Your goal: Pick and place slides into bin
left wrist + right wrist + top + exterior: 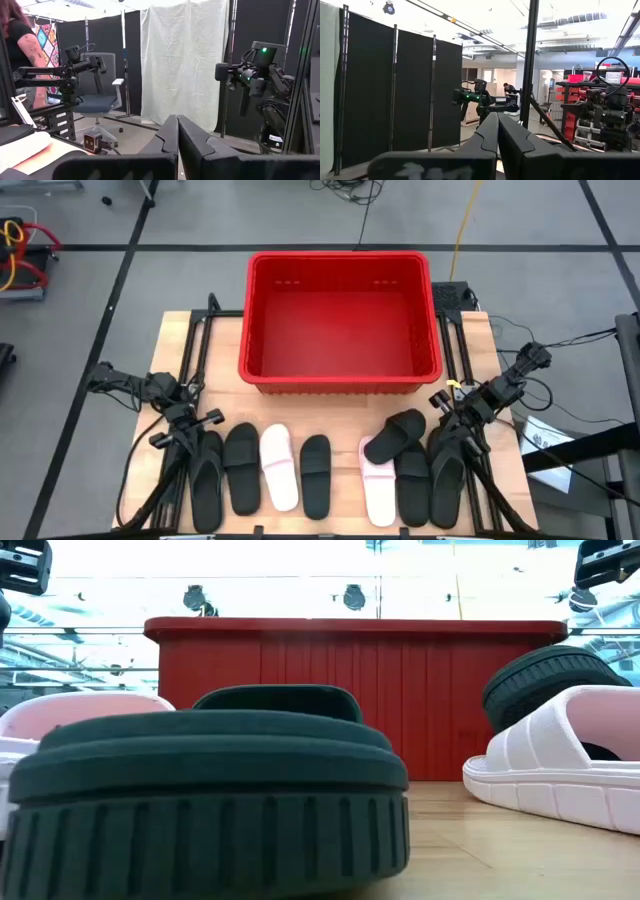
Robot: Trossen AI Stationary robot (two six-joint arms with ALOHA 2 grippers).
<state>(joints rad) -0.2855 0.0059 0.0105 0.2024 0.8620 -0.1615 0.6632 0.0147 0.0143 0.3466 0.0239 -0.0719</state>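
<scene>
Along the desk's (200, 325) near edge we see the slides (300, 470) in a row, just before the red bin (340, 320). Our left claw (190, 423) and right claw (448, 402), both pressed together, wait at either end.

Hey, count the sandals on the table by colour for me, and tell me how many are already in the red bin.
Black slides: 6
Pale pink/white slides: 2
Slides inside the red bin: 0
Total slides: 8
</scene>
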